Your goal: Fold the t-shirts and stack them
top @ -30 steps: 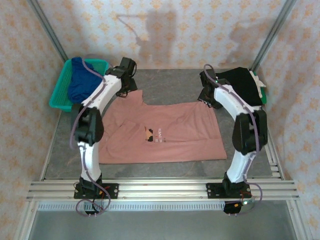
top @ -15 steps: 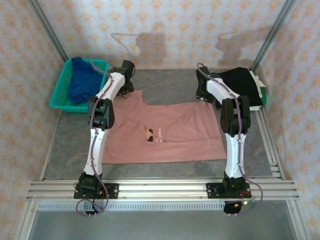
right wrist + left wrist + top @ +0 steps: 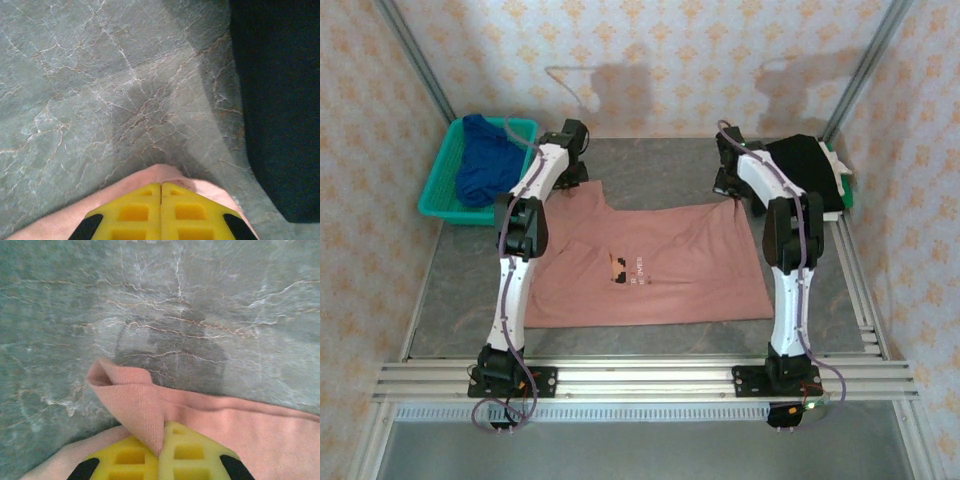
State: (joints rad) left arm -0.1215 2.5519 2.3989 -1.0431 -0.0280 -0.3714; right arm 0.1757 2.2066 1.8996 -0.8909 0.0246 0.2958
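Left wrist view: the left gripper (image 3: 161, 447) has its yellow pads pressed together on a fold of the pink tee (image 3: 240, 430), and a small peak of cloth stands up just past the tips. In the right wrist view, the right gripper (image 3: 160, 202) is closed the same way, its pads meeting over the tee's edge, which peeks out just ahead of them. From the top camera, the two grips sit on the tee's far edge, one near each end. This is most likely so both arms can lift that edge together and carry it toward the near hem for a fold. The tee lies spread flat in the middle of the table (image 3: 660, 165), print up, its near hem close to the arms' bases. Bare grey table runs beyond both grippers to the back wall. Just right of the right gripper is the black tee (image 3: 280, 100), lying at the far right corner, so its dark edge is near and a lift there should keep clear of it. At the far left, a basket (image 3: 430, 195) holds the blue tee (image 3: 480, 165), apart from the left gripper. The widest open room is above the pink tee itself, toward the arms.
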